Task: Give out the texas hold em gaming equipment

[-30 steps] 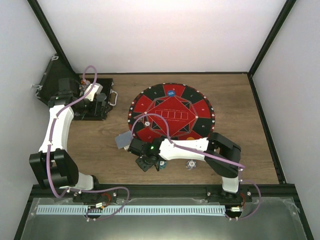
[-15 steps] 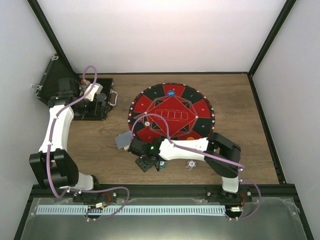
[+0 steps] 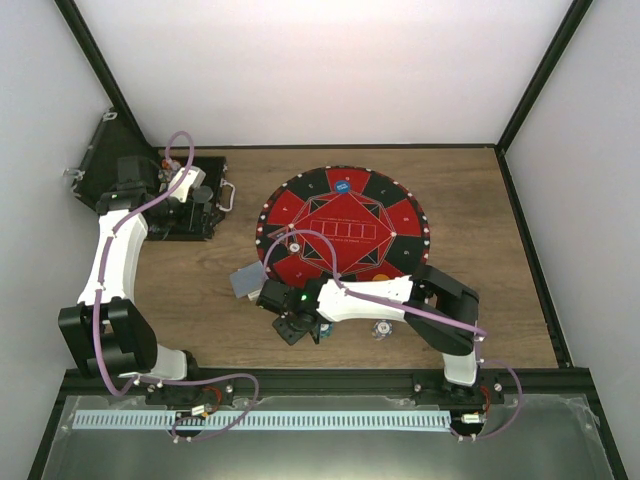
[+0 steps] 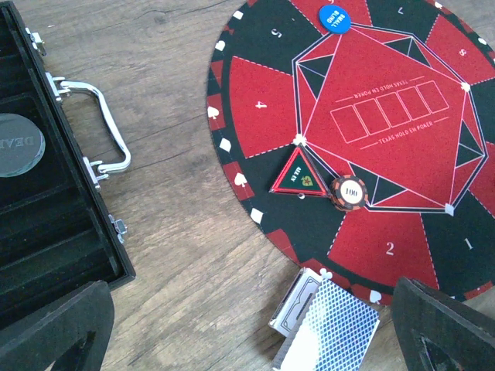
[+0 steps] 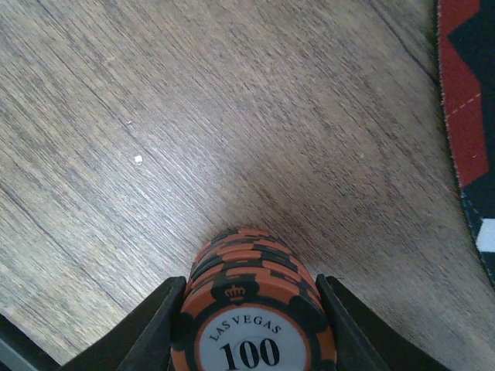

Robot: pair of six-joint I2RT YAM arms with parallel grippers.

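A stack of orange-and-black "100" poker chips [image 5: 251,309] stands on the wood, and my right gripper [image 5: 251,286] is shut on it, one finger against each side. From above, that gripper [image 3: 293,325] sits just in front of the round red-and-black poker mat [image 3: 400,215]. A teal chip [image 3: 325,331] and a white chip [image 3: 382,328] lie beside it. Blue-backed playing cards [image 4: 340,321] lie off the mat's near-left edge. On the mat are a blue button [image 4: 334,18] and a single brown chip [image 4: 349,192]. My left gripper [image 4: 247,313] hangs open over the case.
The black hinged case [image 4: 54,232] lies open at the left, its metal handle [image 4: 108,139] facing the mat and a grey dealer disc [image 4: 15,144] inside. A triangular red marker [image 4: 298,176] rests on the mat. White walls enclose the table.
The right gripper's fingers have drawn in on the chip stack. The left arm has not moved.
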